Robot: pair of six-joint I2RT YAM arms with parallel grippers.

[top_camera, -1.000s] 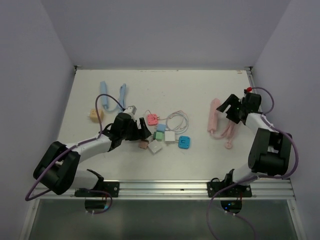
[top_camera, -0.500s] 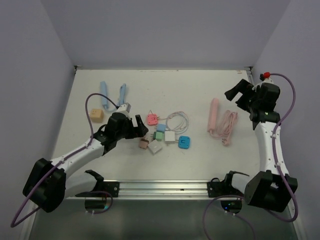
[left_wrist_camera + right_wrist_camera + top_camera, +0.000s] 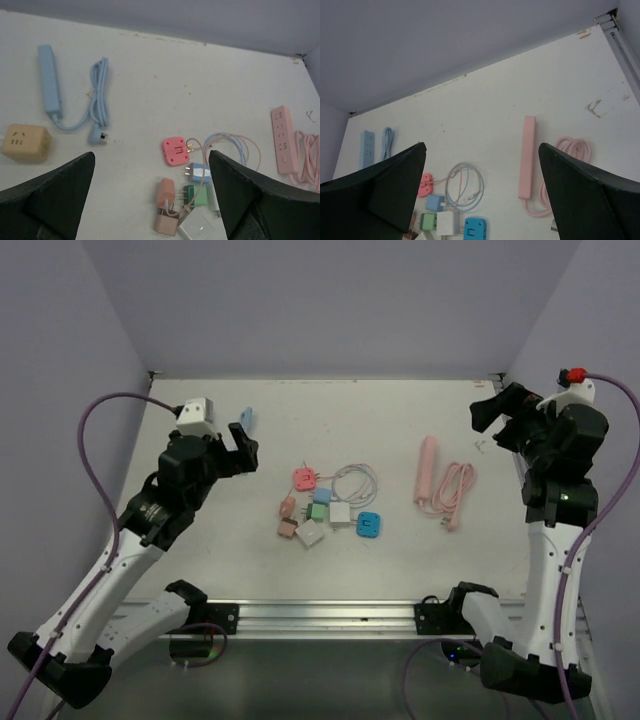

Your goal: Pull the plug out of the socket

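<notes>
Both open, aloft: left gripper, right gripper.

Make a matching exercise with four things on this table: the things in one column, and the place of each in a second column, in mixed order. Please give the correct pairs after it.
Things
1. pink power strip
2. blue power strip
3. yellow cube socket
4. bright blue adapter

Places
A. in the middle cluster, next to the white adapter
B. beside a coiled cable
C. beside a cable folded in long loops
D. by itself, near the end of a long strip

Pairs: 1-B, 2-C, 3-D, 4-A
</notes>
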